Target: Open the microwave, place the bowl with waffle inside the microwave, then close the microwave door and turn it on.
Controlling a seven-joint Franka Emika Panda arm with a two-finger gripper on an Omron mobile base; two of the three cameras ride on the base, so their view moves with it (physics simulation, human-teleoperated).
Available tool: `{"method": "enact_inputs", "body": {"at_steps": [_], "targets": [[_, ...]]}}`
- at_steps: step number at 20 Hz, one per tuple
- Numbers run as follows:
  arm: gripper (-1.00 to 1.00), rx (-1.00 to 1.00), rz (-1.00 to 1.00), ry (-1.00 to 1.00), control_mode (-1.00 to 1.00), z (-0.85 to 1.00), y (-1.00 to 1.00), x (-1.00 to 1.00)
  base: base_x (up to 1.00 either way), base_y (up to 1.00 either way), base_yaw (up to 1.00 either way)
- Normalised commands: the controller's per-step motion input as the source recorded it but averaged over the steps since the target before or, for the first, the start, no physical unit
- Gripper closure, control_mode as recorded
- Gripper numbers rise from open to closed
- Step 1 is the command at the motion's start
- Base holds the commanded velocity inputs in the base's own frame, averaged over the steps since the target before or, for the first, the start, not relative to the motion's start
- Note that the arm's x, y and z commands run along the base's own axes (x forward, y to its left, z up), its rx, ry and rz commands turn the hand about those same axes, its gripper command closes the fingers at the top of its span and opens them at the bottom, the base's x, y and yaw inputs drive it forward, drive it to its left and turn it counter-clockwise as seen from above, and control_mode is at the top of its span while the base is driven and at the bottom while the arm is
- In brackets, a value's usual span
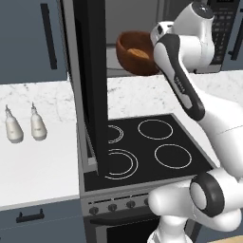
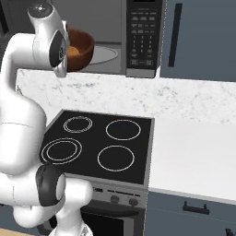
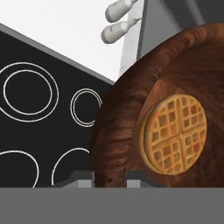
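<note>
- Gripper [image 3: 109, 177] pinches rim of bowl [image 3: 131, 113], jaws narrow.
- Bowl w/ waffle [image 3: 173, 133] held up in air above stove's [image 1: 147, 142] back edge, at microwave [image 2: 138, 37] opening.
- Microwave door [image 1: 92, 80] swung open.

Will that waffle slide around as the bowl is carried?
Probably somewhat: the waffle lies loose and flat in the bowl, whose curved, smooth-looking sides may let it slip. It looks stiff, so it likely slides rather than folds.
</note>
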Motion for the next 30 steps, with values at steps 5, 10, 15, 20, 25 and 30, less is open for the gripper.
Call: {"method": "enact_inputs", "body": {"at_steps": [5,10,15,20,25,30], "targets": [[1.00,0.00,0.00,0.02,-1.00,0.08,0.22,0.88,0.00,0.00,0.00],[1.00,0.00,0.00,0.07,-1.00,0.00,0.20,0.90,0.00,0.00,0.00],[1.00,0.00,0.00,0.03,-1.00,0.00,0.21,0.72,0.00,0.00,0.00],[1.00,0.00,0.00,0.01,-1.00,-0.01,0.20,0.34,0.00,0.00,0.00],[-1.00,0.00,0.00,0.01,-1.00,-0.07,0.00,-0.04,0.00,0.00,0.00],[-1.00,0.00,-0.04,-0.02,-1.00,-0.23,0.00,-0.31,0.00,0.00,0.00]]}}
